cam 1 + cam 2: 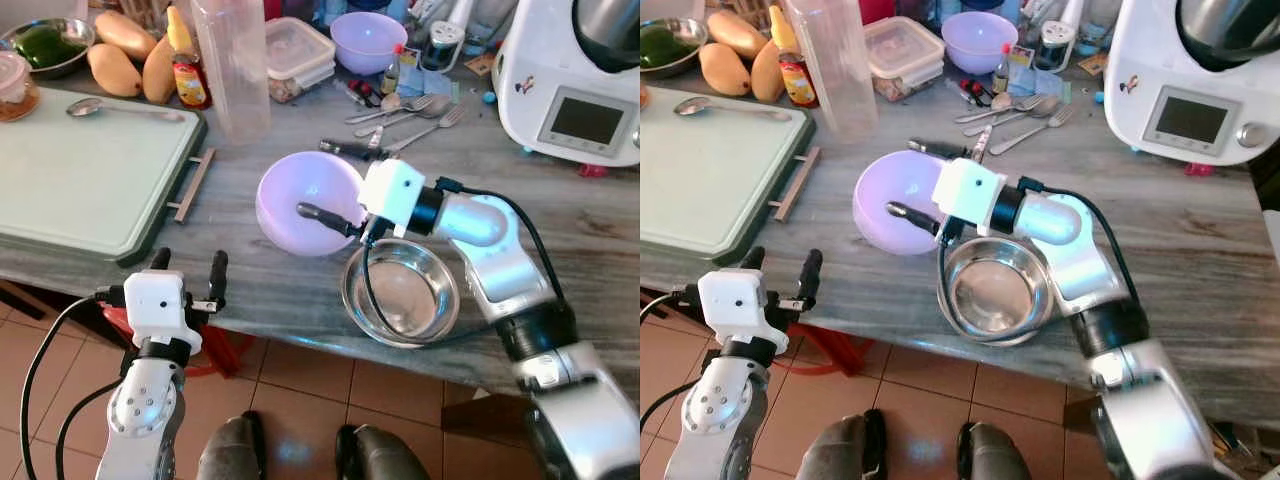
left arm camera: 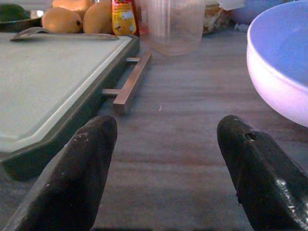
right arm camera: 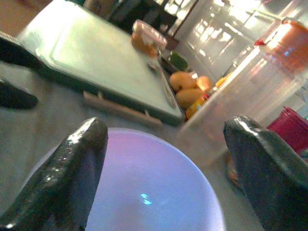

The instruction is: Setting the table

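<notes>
The step looks like fetching a bowl. The right gripper (image 1: 330, 222) hovers over the lilac bowl (image 1: 295, 195), fingers spread wide and empty — the bowl lies just ahead of and under its tips, a steel bowl (image 1: 400, 293) just in front of it. Next it needs to lower a finger inside the rim and pinch. The left gripper (image 1: 188, 270) waits open at the counter edge — empty. The lilac bowl is smooth, glossy, empty.

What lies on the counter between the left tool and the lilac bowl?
Nothing: in the left wrist view, bare grey counter runs from the open left tool to the lilac bowl.
</notes>
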{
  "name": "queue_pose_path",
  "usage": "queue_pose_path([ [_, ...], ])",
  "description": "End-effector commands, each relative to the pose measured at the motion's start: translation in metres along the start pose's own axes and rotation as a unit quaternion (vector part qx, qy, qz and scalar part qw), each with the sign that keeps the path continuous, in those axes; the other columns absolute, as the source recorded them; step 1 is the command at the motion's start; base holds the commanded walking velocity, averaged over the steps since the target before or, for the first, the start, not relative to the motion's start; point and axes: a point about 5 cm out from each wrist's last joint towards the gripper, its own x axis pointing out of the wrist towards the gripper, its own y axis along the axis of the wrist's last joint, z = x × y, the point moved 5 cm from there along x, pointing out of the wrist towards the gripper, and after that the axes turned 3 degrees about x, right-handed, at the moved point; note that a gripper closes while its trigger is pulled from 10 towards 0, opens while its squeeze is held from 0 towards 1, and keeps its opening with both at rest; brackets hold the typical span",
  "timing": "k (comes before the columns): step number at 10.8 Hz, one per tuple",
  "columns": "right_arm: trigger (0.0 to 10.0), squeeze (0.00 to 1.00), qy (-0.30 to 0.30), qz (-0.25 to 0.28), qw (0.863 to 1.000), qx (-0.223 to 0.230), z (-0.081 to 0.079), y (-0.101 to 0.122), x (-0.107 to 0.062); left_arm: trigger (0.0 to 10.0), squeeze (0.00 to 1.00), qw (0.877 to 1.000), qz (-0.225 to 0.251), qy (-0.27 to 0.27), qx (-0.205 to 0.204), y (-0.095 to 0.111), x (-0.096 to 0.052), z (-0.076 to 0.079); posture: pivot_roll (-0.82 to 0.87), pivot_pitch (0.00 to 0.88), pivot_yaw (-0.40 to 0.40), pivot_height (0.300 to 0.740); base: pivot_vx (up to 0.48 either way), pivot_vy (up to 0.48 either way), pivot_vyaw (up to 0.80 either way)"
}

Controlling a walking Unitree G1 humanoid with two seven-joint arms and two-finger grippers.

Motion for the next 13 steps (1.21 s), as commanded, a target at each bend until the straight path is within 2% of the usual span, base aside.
queue_pose_path([
  [1, 10.0, 1.00, -0.011, 0.004, 1.000, 0.014, -0.002, 0.003, -0.003, 10.0, 0.00, 1.000, -0.006, 0.001, 0.000, -0.003, -0.001, 0.000, 0.02, 0.172, -0.037, 0.740, 0.000, 0.000, 0.00],
  [2, 10.0, 1.00, -0.017, 0.002, 1.000, 0.024, -0.005, 0.003, -0.006, 10.0, 0.00, 1.000, -0.006, 0.001, 0.000, -0.003, 0.000, 0.000, 0.02, 0.171, -0.036, 0.740, 0.000, 0.000, 0.00],
  [3, 10.0, 1.00, -0.058, -0.007, 0.997, 0.045, -0.004, 0.000, -0.013, 10.0, 0.00, 1.000, -0.005, 0.000, -0.001, -0.003, 0.000, 0.000, 0.01, 0.169, -0.038, 0.740, 0.000, 0.000, 0.00],
  [4, 10.0, 1.00, -0.137, -0.025, 0.988, 0.071, -0.001, -0.007, -0.027, 10.0, 0.00, 1.000, -0.005, 0.001, 0.000, -0.003, 0.001, -0.001, 0.01, 0.171, -0.039, 0.740, 0.000, 0.000, 0.00],
  [6, 10.0, 1.00, -0.208, -0.055, 0.972, 0.099, -0.003, -0.019, -0.046, 10.0, 0.00, 1.000, -0.005, 0.004, 0.001, -0.003, 0.002, -0.004, 0.01, 0.173, -0.032, 0.740, 0.000, 0.000, 0.00],
  [8, 10.0, 1.00, -0.265, -0.080, 0.948, 0.155, -0.006, -0.028, -0.055, 10.0, 0.00, 1.000, -0.004, -0.001, 0.004, -0.003, 0.003, -0.005, 0.01, 0.173, -0.026, 0.740, 0.000, 0.000, 0.00],
  [9, 10.0, 1.00, -0.284, -0.084, 0.934, 0.197, -0.012, -0.030, -0.056, 10.0, 0.00, 1.000, -0.003, -0.002, 0.006, -0.003, 0.005, -0.007, 0.01, 0.173, -0.027, 0.740, 0.000, 0.000, 0.00],
  [10, 10.0, 1.00, -0.281, -0.092, 0.932, 0.210, -0.023, -0.030, -0.058, 10.0, 0.00, 1.000, -0.003, -0.001, 0.006, -0.003, 0.005, -0.008, 0.01, 0.175, -0.026, 0.740, 0.000, 0.000, 0.00],
  [11, 10.0, 1.00, -0.281, -0.106, 0.923, 0.241, -0.037, -0.034, -0.061, 10.0, 0.00, 1.000, -0.003, -0.002, 0.006, -0.003, 0.005, -0.008, 0.01, 0.176, -0.025, 0.740, 0.000, 0.000, 0.00],
  [12, 10.0, 0.95, -0.272, -0.109, 0.925, 0.244, -0.045, -0.031, -0.061, 10.0, 0.00, 1.000, -0.004, -0.003, 0.006, -0.004, 0.005, -0.008, 0.01, 0.175, -0.023, 0.740, 0.000, 0.000, 0.00],
  [13, 10.0, 0.84, -0.271, -0.114, 0.921, 0.255, -0.048, -0.031, -0.062, 10.0, 0.00, 1.000, -0.004, -0.004, 0.006, -0.004, 0.005, -0.007, 0.00, 0.173, -0.023, 0.740, 0.000, 0.000, 0.00],
])
